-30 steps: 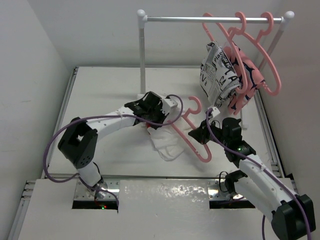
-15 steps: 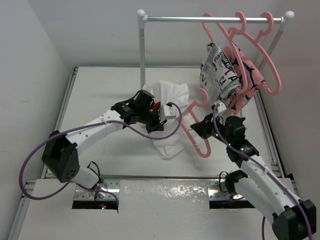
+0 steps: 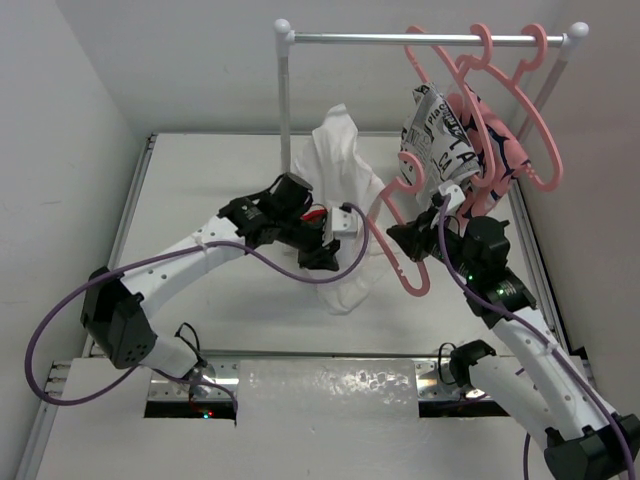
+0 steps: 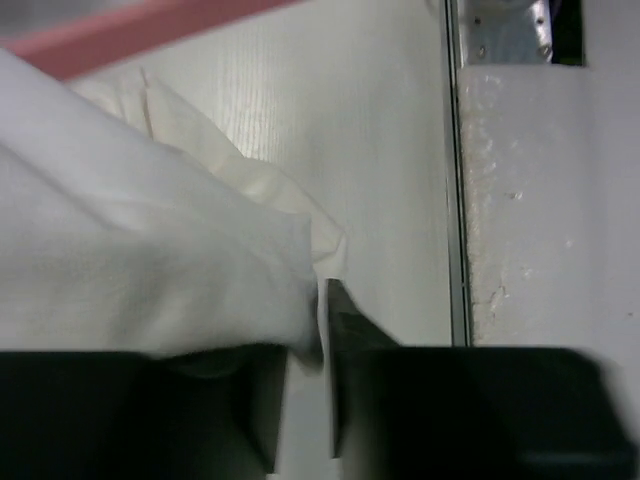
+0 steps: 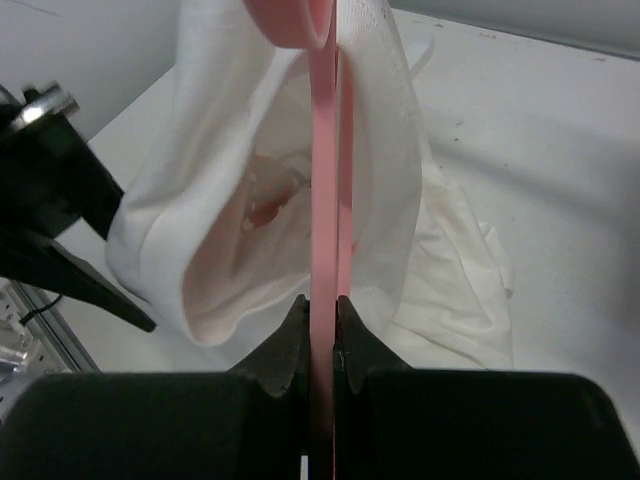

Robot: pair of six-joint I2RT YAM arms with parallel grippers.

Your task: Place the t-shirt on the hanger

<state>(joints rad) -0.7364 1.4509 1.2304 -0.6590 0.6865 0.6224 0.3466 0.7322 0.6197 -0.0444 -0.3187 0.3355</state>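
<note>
Left tool (image 3: pixel 318 238) opening at a fold of the small white cloth t-shirt with red print (image 3: pixel 340 165). The t-shirt is held up over the white desk (image 3: pixel 200 190), mid-desk, its lower end hanging near the surface. Right tool (image 3: pixel 405 245) closed on the salmon-pink plastic hanger (image 3: pixel 416 281), just right of the t-shirt. Right wrist view: hanger edge crosses the t-shirt's gaping opening.

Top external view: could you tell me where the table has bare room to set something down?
Bare: far-left table between its edge and the rack post, and the near strip in front of the t-shirt. Crowded: centre-right, where t-shirt, hanger and hung shirts meet.
</note>
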